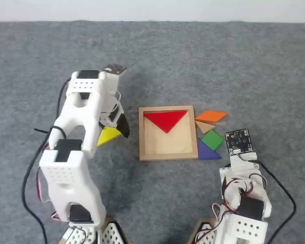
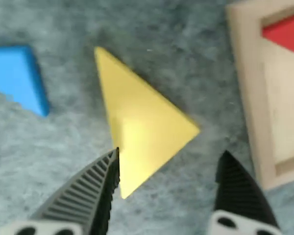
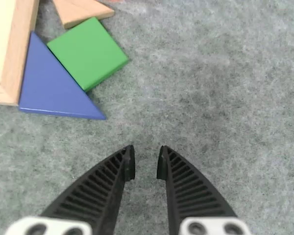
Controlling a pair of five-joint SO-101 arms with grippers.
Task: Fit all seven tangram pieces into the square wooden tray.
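The square wooden tray (image 1: 168, 152) lies mid-table with a red triangle (image 1: 165, 120) in its far part. My left gripper (image 2: 170, 164) hangs open just over a yellow triangle (image 2: 137, 127), one finger on each side of its near corner; from above, the yellow triangle (image 1: 108, 136) lies left of the tray. A blue piece (image 2: 17, 78) lies beside the yellow one. Right of the tray are an orange piece (image 1: 211, 116), a tan triangle (image 1: 204, 126), a green square (image 1: 212, 139) and a purple-blue triangle (image 1: 207, 151). My right gripper (image 3: 146, 164) is shut but for a narrow slit, empty, over bare carpet.
Grey carpet covers the whole table. The left arm (image 1: 76, 137) stretches along the left side, and the right arm (image 1: 241, 193) sits folded at the near right. The tray wall (image 2: 245, 88) stands close to the yellow triangle.
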